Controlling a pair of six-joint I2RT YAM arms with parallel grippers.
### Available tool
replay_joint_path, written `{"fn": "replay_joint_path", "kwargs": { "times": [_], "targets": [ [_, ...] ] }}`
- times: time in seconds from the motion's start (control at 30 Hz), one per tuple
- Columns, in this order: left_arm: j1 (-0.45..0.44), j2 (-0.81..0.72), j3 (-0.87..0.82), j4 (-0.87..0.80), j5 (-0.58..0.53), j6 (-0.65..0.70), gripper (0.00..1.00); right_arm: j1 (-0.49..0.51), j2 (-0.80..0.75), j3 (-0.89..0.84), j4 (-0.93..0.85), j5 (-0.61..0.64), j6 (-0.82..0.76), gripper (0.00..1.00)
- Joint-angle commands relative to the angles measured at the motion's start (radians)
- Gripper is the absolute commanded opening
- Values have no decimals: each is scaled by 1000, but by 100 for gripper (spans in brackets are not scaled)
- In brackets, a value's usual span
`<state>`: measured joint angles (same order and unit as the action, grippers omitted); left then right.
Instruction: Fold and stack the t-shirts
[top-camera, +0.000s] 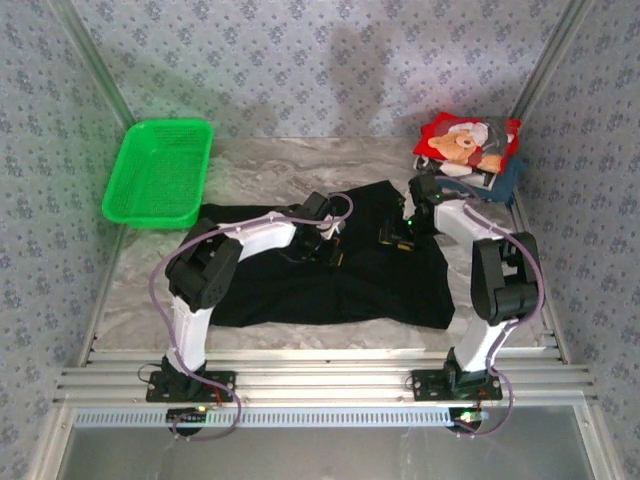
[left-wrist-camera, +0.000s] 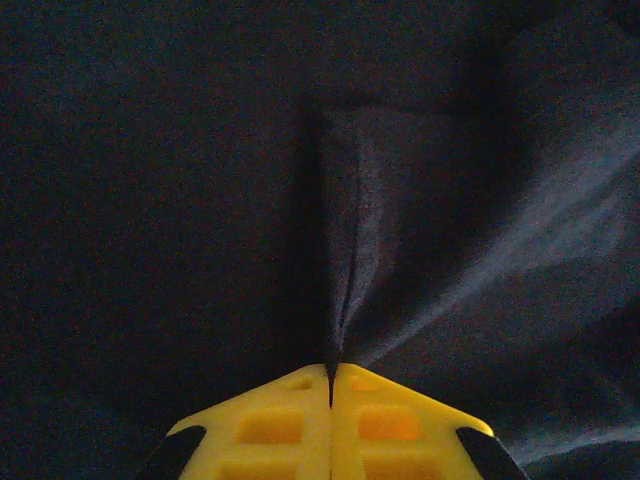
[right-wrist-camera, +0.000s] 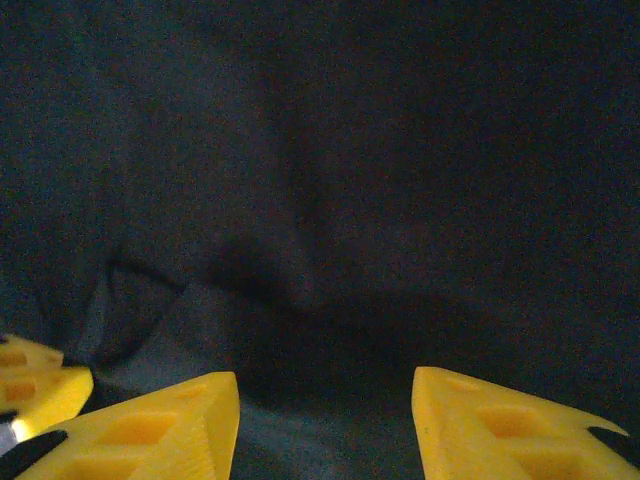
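Observation:
A plain black t-shirt (top-camera: 330, 285) lies spread over the middle of the table. My left gripper (top-camera: 325, 245) is down on its upper middle. In the left wrist view its yellow fingers (left-wrist-camera: 300, 420) meet, shut on a pinched ridge of the black t-shirt (left-wrist-camera: 345, 240). My right gripper (top-camera: 395, 238) is lowered just to the right of it. It stands open (right-wrist-camera: 325, 400), its yellow fingertips (right-wrist-camera: 170, 420) wide apart over the black t-shirt (right-wrist-camera: 330, 200). Folded t-shirts (top-camera: 468, 148) are stacked at the back right, a red one with a teddy-bear print on top.
A green mesh basket (top-camera: 160, 172) stands at the back left. Bare marbled table (top-camera: 130, 290) shows left of the shirt and behind it. Patterned walls close in the back and both sides. A yellow finger of the left gripper (right-wrist-camera: 30, 385) shows at the right wrist view's lower left.

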<state>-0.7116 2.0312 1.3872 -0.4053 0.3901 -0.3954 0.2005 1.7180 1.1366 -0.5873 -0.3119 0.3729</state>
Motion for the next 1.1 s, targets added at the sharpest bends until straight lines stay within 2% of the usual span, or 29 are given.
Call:
{"fn": "replay_joint_path", "kwargs": {
  "times": [0.0,0.2,0.3,0.43,0.63,0.7,0.83,1.07],
  "targets": [
    [-2,-67,-17,87,57,-42,7,17,-44,-71,26,-2,106,46],
    [-12,-106,-71,192,115,-76,8,31,-76,-204,107,56,195,42],
    [-14,-123,-123,296,194,-119,10,38,-45,-223,101,86,216,35],
    [-13,-106,-161,426,313,-190,23,53,-22,-233,64,143,235,28],
    [12,-107,-179,540,320,-289,35,77,-23,-247,10,211,230,24],
    [11,-69,-127,505,344,-291,37,82,-26,-256,16,212,237,24],
    [-7,53,32,289,369,-199,38,86,-25,-250,19,204,235,24],
    [13,97,62,151,313,-117,38,88,-39,-242,11,199,217,24]
  ]
}}
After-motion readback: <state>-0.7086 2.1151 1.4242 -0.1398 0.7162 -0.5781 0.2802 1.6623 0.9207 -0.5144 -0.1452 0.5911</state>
